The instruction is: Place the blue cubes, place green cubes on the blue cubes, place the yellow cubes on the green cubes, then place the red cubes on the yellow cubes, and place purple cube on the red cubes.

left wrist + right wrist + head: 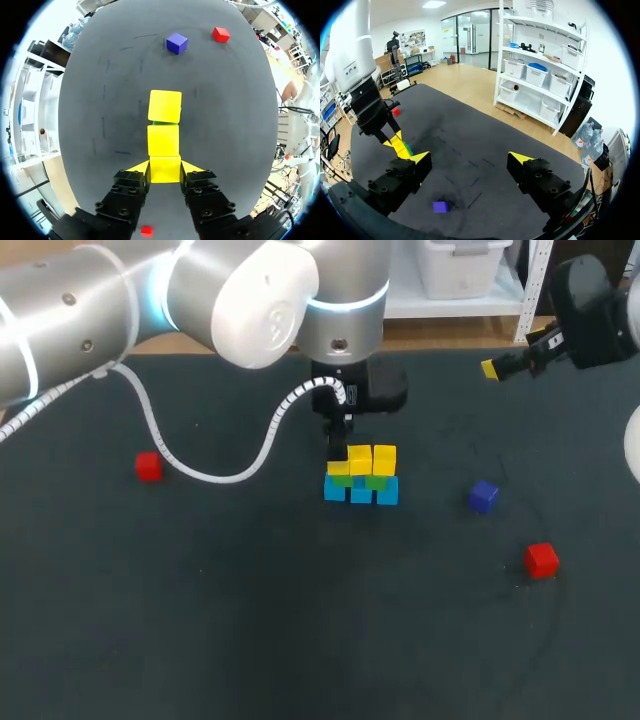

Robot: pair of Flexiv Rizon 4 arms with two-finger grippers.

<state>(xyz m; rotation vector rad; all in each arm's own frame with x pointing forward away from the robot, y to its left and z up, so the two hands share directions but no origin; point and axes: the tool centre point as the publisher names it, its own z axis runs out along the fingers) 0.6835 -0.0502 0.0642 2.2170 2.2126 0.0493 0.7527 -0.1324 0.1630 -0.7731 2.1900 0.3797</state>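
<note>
my left tool (165, 171) pinches the end yellow cube (165, 165) by its flat sides, atop the stack (361, 482) in the middle of the table (250, 620). it looks light, rigid and smooth, so a centred side grip suits. my right tool (470, 159) gapes empty.

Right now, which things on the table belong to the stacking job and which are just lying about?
Job: blue cubes, green cubes, yellow cubes, end yellow cube in left tool, left red cube, right red cube, purple cube.
Lying about: only the left arm's white cable, hanging over the table.
</note>
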